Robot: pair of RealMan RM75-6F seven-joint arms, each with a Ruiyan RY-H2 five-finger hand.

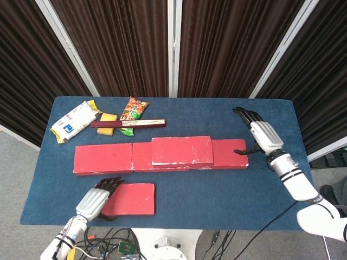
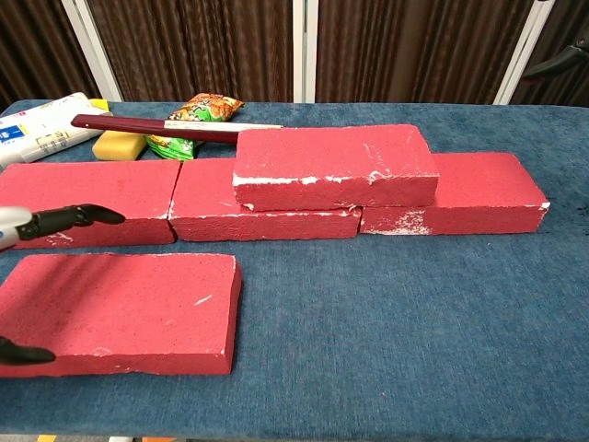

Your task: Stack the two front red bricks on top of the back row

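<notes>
Now left robot hand point(image 1: 97, 200), fingers spread, straddles front brick's point(image 1: 126, 198) left edge; right robot hand point(image 1: 264, 136) spread, clear.

A blue table point(image 1: 179, 195) carries a back row of red bricks point(image 1: 103, 158), with one stacked brick point(image 1: 181, 150) lying on top across the middle and right ones. A single front brick point(image 1: 130, 198) lies nearer the front edge. The left hand point(image 1: 97, 200) is at that brick's left end, fingers spread over its corner. The right hand point(image 1: 261, 134) hovers open just beside the row's right end. Snack packets point(image 1: 133, 111) and a dark stick point(image 1: 128, 124) sit behind the row.
</notes>
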